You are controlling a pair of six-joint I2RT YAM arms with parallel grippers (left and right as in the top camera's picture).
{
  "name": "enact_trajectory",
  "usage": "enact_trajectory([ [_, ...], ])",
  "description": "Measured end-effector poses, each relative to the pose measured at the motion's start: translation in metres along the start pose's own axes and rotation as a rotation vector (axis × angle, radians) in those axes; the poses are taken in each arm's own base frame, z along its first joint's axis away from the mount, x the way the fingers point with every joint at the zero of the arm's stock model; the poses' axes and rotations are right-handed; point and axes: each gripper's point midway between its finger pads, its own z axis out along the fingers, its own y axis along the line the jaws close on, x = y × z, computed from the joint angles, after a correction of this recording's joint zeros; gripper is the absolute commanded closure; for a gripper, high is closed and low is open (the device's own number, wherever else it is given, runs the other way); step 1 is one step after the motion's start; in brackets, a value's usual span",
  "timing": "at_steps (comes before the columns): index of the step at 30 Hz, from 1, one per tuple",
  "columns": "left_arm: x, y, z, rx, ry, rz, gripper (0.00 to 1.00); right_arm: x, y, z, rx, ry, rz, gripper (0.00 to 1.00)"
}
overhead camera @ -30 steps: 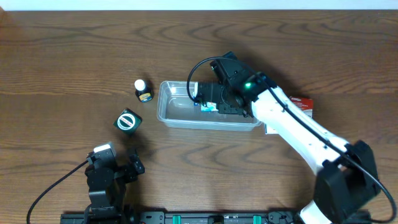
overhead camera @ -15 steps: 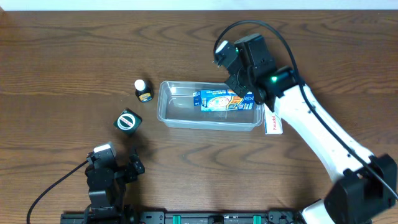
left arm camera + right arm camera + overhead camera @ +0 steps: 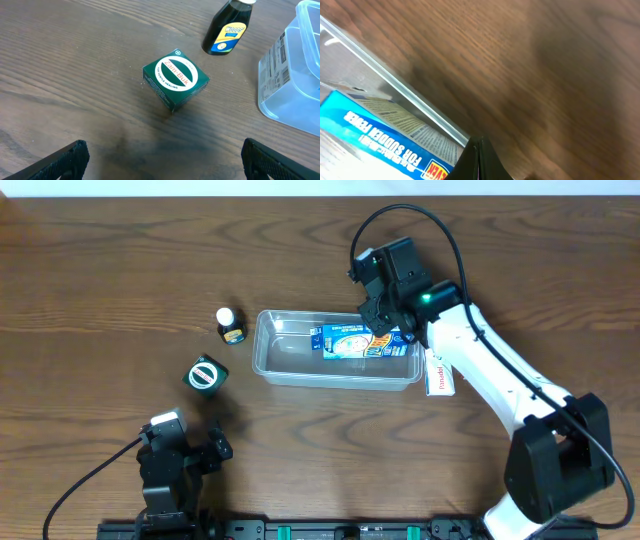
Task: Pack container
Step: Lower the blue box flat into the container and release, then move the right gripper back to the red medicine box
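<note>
The container (image 3: 285,356) sits mid-table, long side toward me. It is thin clear plastic, so I judge it light, a little flexible at the walls, and slick enough to skate on the wood if nudged. If I had to move it, I would pinch the rim at a rounded corner or over a short end wall, where it should be stiffest, and never squeeze the long walls.

Nearest me, the left gripper (image 3: 165,150) is parked low with its fingers spread wide and nothing between them. Just beyond it lies a green box (image 3: 176,82), then a small dark bottle (image 3: 226,31) just off the tub's left end. A blue box (image 3: 358,343) lies flat in the tub's right half, and a red and white box (image 3: 440,375) rests on the table (image 3: 120,270) past the right end. Farthest out, the right gripper (image 3: 479,156) hangs above the tub's far right corner; its fingers show as one dark wedge, pressed together on nothing.

A second ago that gripper was down inside the tub over the blue box. It had lifted clear by half a second ago and has barely shifted since. Nothing else has moved.
</note>
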Motion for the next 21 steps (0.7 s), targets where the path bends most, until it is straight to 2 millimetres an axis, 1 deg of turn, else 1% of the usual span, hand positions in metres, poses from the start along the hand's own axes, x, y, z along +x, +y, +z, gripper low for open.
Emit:
enact_trajectory([
  [4,0.0,0.0,0.0,0.0,0.0,0.0,0.02,0.012,0.004,0.01,-0.02,0.049,0.001,0.99],
  [8,0.0,0.0,0.0,0.0,0.0,0.0,0.02,0.013,0.007,0.012,-0.034,0.054,0.003,0.99],
  [11,0.0,0.0,0.0,0.0,0.0,0.0,0.02,0.017,0.011,0.012,-0.056,0.069,0.004,0.99],
  [18,0.0,0.0,0.0,0.0,0.0,0.0,0.02,0.044,0.026,0.006,-0.11,0.183,-0.004,0.99],
  [21,0.0,0.0,0.0,0.0,0.0,0.0,0.02,0.043,0.037,0.001,-0.122,0.18,-0.026,0.99],
])
